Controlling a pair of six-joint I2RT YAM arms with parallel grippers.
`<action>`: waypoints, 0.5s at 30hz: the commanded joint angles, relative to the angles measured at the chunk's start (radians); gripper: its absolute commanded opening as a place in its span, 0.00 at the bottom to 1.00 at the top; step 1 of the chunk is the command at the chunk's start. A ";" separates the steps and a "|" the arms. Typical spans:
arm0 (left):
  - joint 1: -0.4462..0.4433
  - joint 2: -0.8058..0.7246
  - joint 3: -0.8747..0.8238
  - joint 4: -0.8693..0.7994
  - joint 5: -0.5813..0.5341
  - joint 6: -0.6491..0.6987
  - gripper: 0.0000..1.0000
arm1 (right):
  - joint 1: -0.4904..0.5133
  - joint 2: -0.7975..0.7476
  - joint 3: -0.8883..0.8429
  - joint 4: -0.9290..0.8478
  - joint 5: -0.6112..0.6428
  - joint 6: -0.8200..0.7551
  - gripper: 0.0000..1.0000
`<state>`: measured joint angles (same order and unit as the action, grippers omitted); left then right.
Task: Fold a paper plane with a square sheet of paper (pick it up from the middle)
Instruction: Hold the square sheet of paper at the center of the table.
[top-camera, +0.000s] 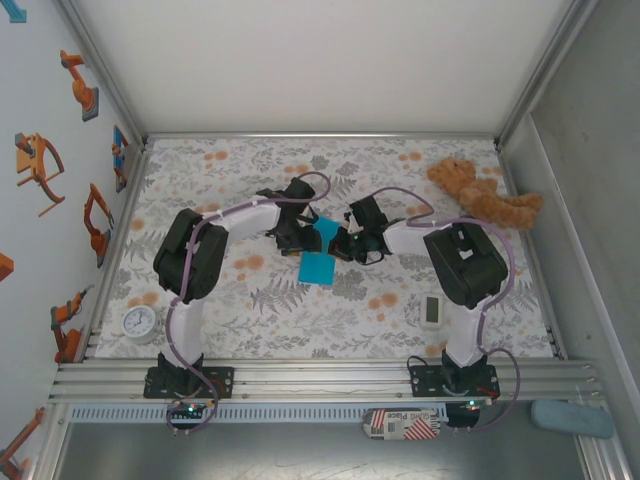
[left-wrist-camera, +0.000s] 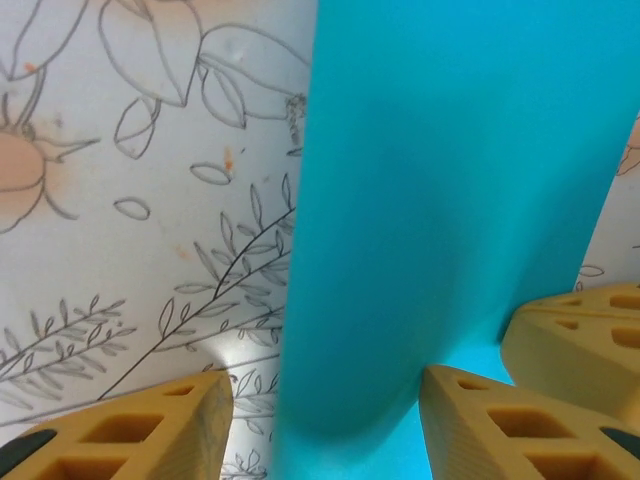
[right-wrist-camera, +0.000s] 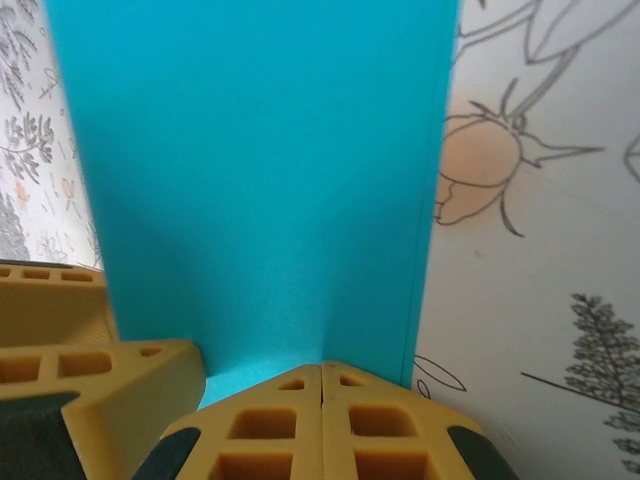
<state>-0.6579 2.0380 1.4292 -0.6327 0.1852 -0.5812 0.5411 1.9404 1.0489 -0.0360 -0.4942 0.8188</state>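
The two arms meet tip to tip over the middle of the counter (top-camera: 250, 300), with the paper (top-camera: 318, 265) between them. The right end effector (right-wrist-camera: 322, 368) has its yellow fingers pressed flat together with no gap, clamped on the near edge of the paper. The sheet rises straight ahead of the tips like a blue wall, with a soft dent where they pinch it. To that end effector's left sit two more yellow fingers (right-wrist-camera: 110, 385), those of the other arm, just beside the sheet.

The left end effector (left-wrist-camera: 325, 400) has its fingers well spread, and the paper runs up through the gap between them. The sheet is bowed there rather than flat. It leans against the finger on the right of the gap, and bare counter shows next to the finger on the left. Past that right-hand finger a finger of the right end effector pokes in, touching the paper's edge or close to it — I can't tell which.

From above, part of the paper stands up between the two end effectors and the rest drops to their near side, its lower corner on or just over the flowered counter. A teddy bear (top-camera: 485, 195) lies well off to the right end effector's right. A white timer (top-camera: 432, 310) sits back near that arm's base, and a round dial (top-camera: 140, 322) sits by the left arm's base
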 joint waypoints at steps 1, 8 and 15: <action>0.019 -0.093 -0.032 -0.030 -0.056 -0.040 0.55 | 0.004 0.078 0.020 -0.212 0.111 -0.133 0.05; 0.073 -0.243 -0.134 0.157 0.101 -0.065 0.48 | -0.018 0.133 0.062 -0.226 0.029 -0.225 0.04; 0.063 -0.194 -0.149 0.268 0.288 -0.133 0.35 | -0.032 0.144 0.066 -0.241 0.005 -0.246 0.04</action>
<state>-0.5835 1.8118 1.2991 -0.4164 0.3740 -0.6662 0.5137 2.0052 1.1484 -0.1448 -0.5861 0.6144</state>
